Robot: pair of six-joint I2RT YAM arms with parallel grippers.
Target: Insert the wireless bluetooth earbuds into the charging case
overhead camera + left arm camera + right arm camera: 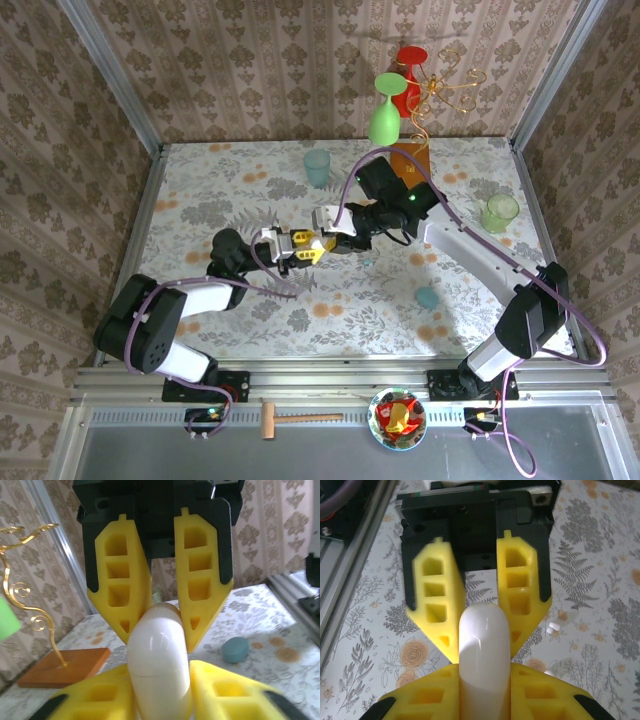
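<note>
At table (230,190) centre, left gripper (159,667) and right gripper (484,667) meet tip to tip; both are clamped on the white case (483,630); white earbuds (553,627) lie loose on the cloth beside the fingers; teal cup (317,167), green cup (499,213), blue disc (427,297) and wire stand (410,158) sit well apart.

You've got a charging case (159,665) of smooth, glossy white plastic. Yellow gripper fingers (141,587) on it: matt, moulded plastic look. Desk (220,190) cover: matt floral print.
</note>
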